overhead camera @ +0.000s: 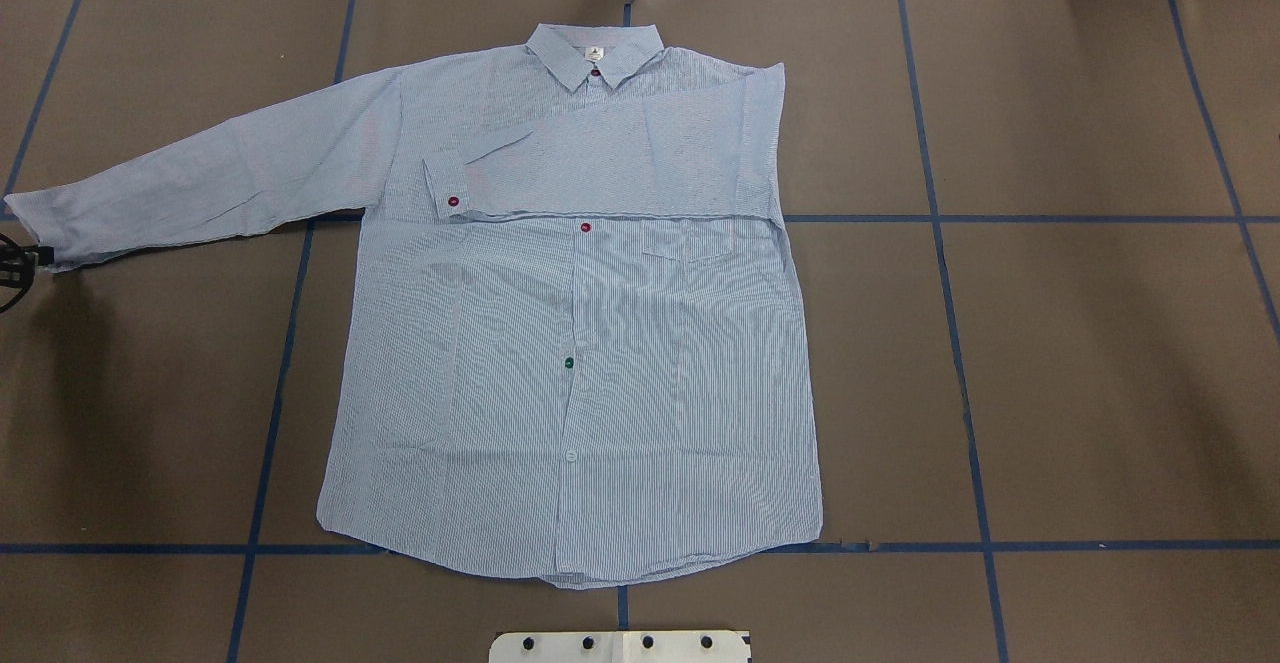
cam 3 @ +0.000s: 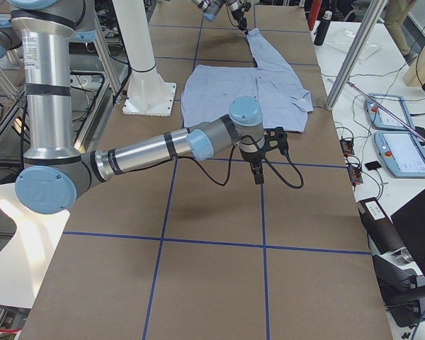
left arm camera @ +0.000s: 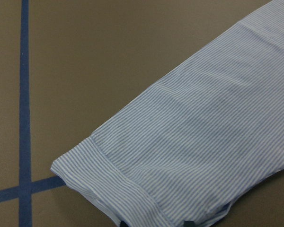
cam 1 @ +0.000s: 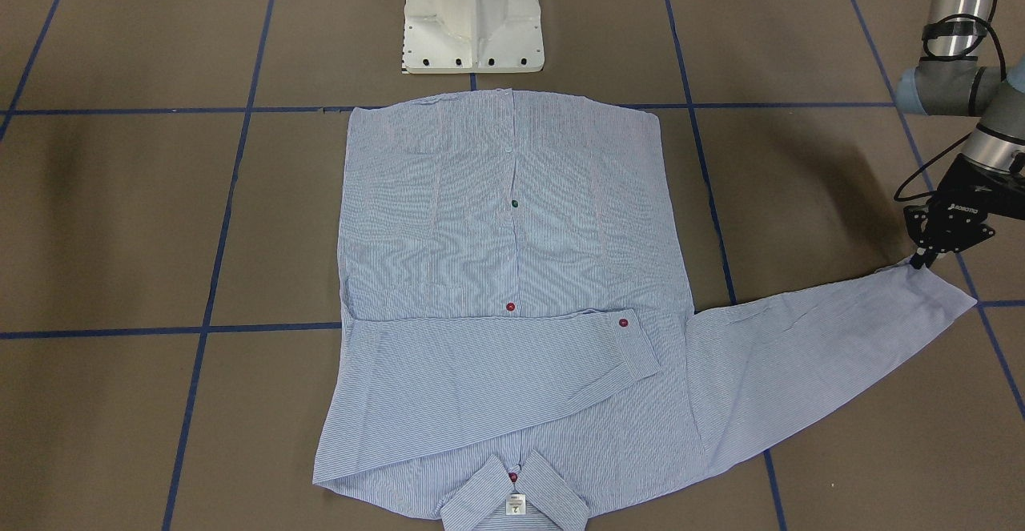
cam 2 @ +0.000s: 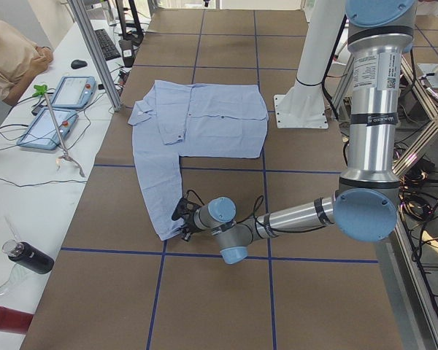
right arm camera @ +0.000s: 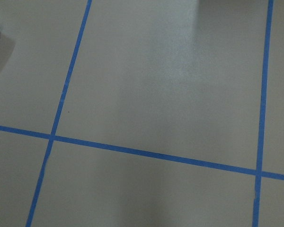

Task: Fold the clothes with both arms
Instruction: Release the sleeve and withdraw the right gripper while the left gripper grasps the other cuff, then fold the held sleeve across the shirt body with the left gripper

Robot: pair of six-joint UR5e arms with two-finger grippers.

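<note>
- Looking at the shirt (overhead camera: pixel 570 363), I see it flat on the table (overhead camera: pixel 1050 373), front up, collar away from the white pedestal (cam 1: pixel 472 18). One sleeve (overhead camera: pixel 620 168) is already folded across the chest.
- My left gripper (cam 1: pixel 921 259) sits at the outstretched cuff (left arm camera: pixel 113 189), tips apart astride its edge, I judge to pinch it.
- The right gripper (cam 3: pixel 257 173) hangs over the table, well apart from the cloth; its claw is wide open.
- The folded cuff (overhead camera: pixel 447 193) lies where the second sleeve should land.
</note>
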